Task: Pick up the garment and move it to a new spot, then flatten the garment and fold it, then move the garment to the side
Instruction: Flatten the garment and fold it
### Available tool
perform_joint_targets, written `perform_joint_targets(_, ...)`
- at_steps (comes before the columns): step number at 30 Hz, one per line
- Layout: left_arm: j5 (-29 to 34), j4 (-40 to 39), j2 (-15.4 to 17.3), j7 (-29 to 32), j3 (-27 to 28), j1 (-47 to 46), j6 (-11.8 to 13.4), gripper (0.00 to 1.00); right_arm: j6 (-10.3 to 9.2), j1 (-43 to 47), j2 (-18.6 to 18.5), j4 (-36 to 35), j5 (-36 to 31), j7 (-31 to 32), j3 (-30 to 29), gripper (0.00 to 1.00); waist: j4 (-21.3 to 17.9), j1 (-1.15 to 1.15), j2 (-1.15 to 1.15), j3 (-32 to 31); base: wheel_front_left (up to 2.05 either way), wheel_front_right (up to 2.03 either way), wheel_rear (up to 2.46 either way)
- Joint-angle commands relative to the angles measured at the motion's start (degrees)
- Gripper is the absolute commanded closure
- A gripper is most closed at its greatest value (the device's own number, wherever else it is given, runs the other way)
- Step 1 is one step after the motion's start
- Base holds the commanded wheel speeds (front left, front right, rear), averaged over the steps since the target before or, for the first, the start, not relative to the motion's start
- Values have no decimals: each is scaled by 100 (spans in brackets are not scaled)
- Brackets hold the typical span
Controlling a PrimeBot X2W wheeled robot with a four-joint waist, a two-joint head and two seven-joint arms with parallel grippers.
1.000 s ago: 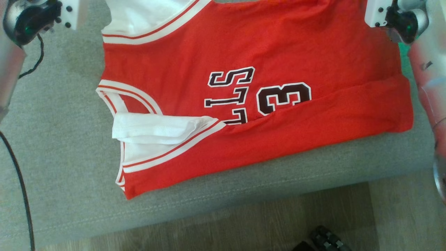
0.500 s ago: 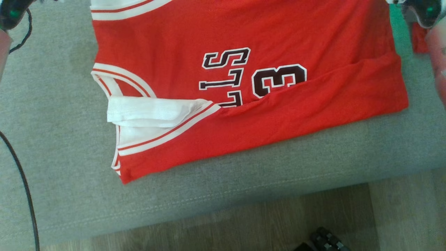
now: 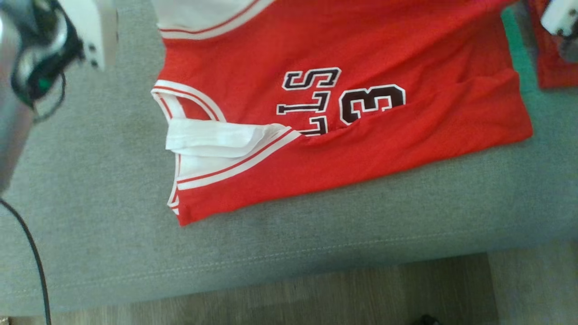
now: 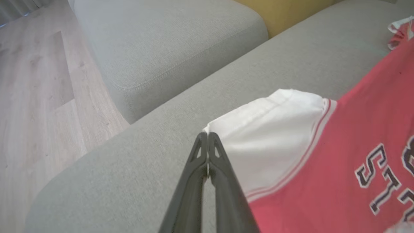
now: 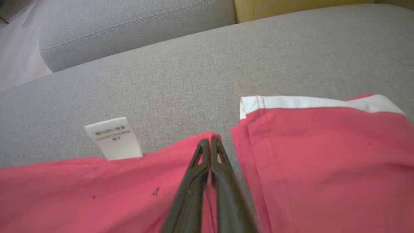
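The garment (image 3: pixel 343 149) is a red sleeveless jersey with white trim and dark letters, lying on the grey cushion (image 3: pixel 90 189), its near edge folded over. In the left wrist view my left gripper (image 4: pixel 207 135) is shut on the corner of the garment's white part (image 4: pixel 268 136). In the right wrist view my right gripper (image 5: pixel 210 141) is shut on the garment's red hem (image 5: pixel 97 191), which rises to a small peak at the tips. A white care label (image 5: pixel 113 139) sticks out beside it. The left wrist housing (image 3: pixel 45 58) and right wrist housing (image 3: pixel 560 18) sit at the head view's top corners.
Another red cloth with a white band (image 5: pixel 323 155) lies just right of the held hem. A green strip (image 3: pixel 519 49) shows between them. A second grey cushion (image 4: pixel 168 42) and a yellow one (image 4: pixel 284 13) lie beyond. Wooden floor (image 3: pixel 316 298) runs along the cushion's near edge.
The head picture has shifted, so the camera moved. The left wrist housing stands lower and larger at the upper left. Both grippers stay shut and the near fold looks the same.
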Motion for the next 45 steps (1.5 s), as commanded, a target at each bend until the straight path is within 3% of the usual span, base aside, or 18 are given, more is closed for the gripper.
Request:
perform_joint_targets(1, -57, -271, 351, -57, 305, -95, 67, 100, -1, 58, -133, -265, 84, 39, 31, 100, 46, 0, 0, -39, 0, 0, 0)
perform_joint_targets(15, -526, -2670, 1270, 141, 514, 1721, 1004, 100, -1, 1169, -832, -1200, 548, 446, 138, 100, 300, 0, 0, -209, 0, 0, 0)
perform_joint_targets(24, -686, -3650, 1661, 214, 491, 2702, 1554, 100, -1, 2008, -1156, -1746, 694, 688, -132, 100, 366, 0, 0, -262, 0, 0, 0)
perform_joint_targets(32, -698, -3819, 1657, 186, 193, 3385, 1780, 100, -1, 2512, -1100, -2035, 574, 784, -394, 100, 333, 0, 0, -256, 0, 0, 0)
perform_joint_targets(38, -759, -3334, 1224, -112, 11, 3707, 1885, 100, -1, 2718, -832, -2008, 385, 815, -588, 100, 325, 0, 0, -257, 0, 0, 0)
perform_joint_targets(39, -776, -3223, 1141, -188, 2, 3741, 1891, 100, -1, 2751, -793, -1997, 362, 817, -609, 94, 327, 0, 0, -270, 0, 0, 0)
perform_joint_targets(40, -776, -3112, 1059, -279, -1, 3768, 1910, 82, -1, 2784, -756, -1990, 336, 806, -633, 65, 326, 0, 0, -290, 0, 0, 0)
perform_joint_targets(41, -777, -3006, 981, -356, -13, 3804, 1926, 61, -1, 2812, -717, -1979, 317, 760, -688, 3, 323, 0, 0, -319, 0, 0, 0)
perform_joint_targets(42, -796, -2922, 890, -439, -12, 3844, 1955, 21, -1, 2839, -678, -1964, 301, 683, -769, 0, 323, 0, 0, -348, 0, 0, 0)
perform_joint_targets(43, -823, -2800, 701, -679, 23, 3924, 2017, 0, -1, 2904, -607, -1966, 272, 471, -932, 0, 327, 0, 0, -418, 0, 0, 0)
perform_joint_targets(45, -797, -2694, 520, -1029, 116, 4019, 2159, 0, -1, 3005, -540, -2043, 273, 182, -1103, 0, 336, 0, 0, -501, 0, 0, 0)
